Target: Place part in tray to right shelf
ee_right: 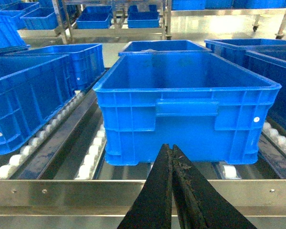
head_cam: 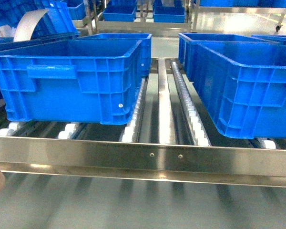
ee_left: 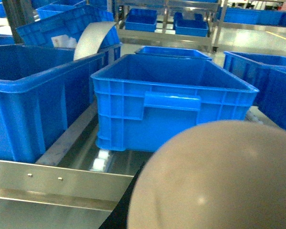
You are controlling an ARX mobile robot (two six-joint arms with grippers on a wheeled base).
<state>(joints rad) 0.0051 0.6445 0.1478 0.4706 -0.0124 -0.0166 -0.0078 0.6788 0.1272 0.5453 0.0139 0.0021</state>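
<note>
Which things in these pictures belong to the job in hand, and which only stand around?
For the job:
- tray, close in front of the left wrist camera
- right shelf
- right gripper, fingers shut, nothing seen between them
- the part shows in no view

Standing around:
- left blue crate
- right blue crate
- white curved strip behind the left crate

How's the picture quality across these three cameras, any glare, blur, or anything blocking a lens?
Head view: soft, with glare streaks on the steel front rail. Left wrist view: a blurred beige tray fills the lower right, close to the lens; a bright reflection sits under the crate. Right wrist view: sharpest; the shut right claw is dark against the lit crates.
</note>
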